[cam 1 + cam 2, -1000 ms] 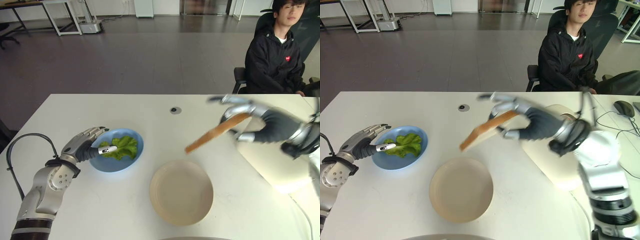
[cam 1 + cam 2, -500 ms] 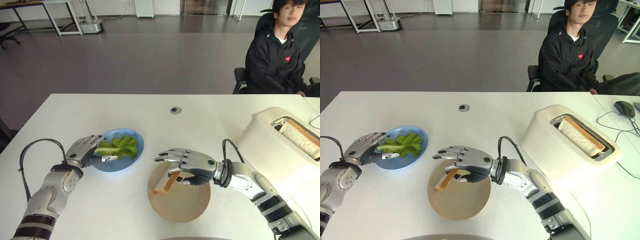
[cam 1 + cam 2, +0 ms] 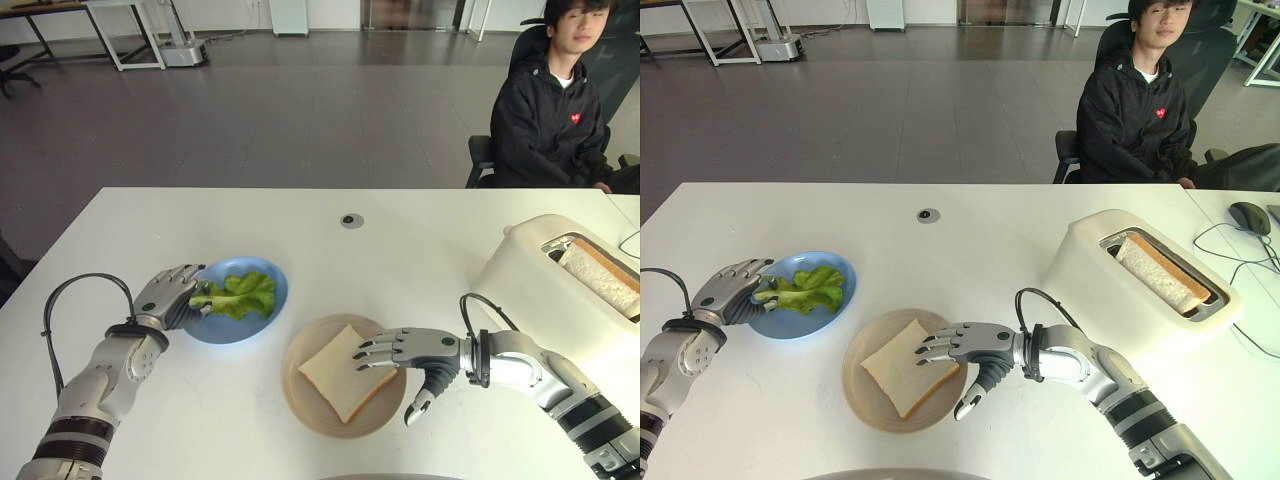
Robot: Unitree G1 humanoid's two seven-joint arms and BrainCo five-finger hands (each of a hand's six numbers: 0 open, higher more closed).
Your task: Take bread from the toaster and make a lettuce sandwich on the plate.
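Right hand (image 3: 420,352) is empty, palm down, fingers spread and pointing left over the right edge of the bread slice (image 3: 345,373). The slice lies flat on the plate (image 3: 340,428), one corner pointing away. Left hand (image 3: 165,298) pinches the lettuce (image 3: 238,295), whose leaf stretches rightward across the blue bowl (image 3: 240,330).

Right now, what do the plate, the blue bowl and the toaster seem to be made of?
Plate: beige, matte, even surface; probably plastic or glazed ceramic, the look leaves it open.
Blue bowl holding the lettuce: smooth, thin-rimmed, soft sheen; likely plastic.
Toaster: cream shell, rounded corners, bright highlight on its side; looks like moulded plastic.
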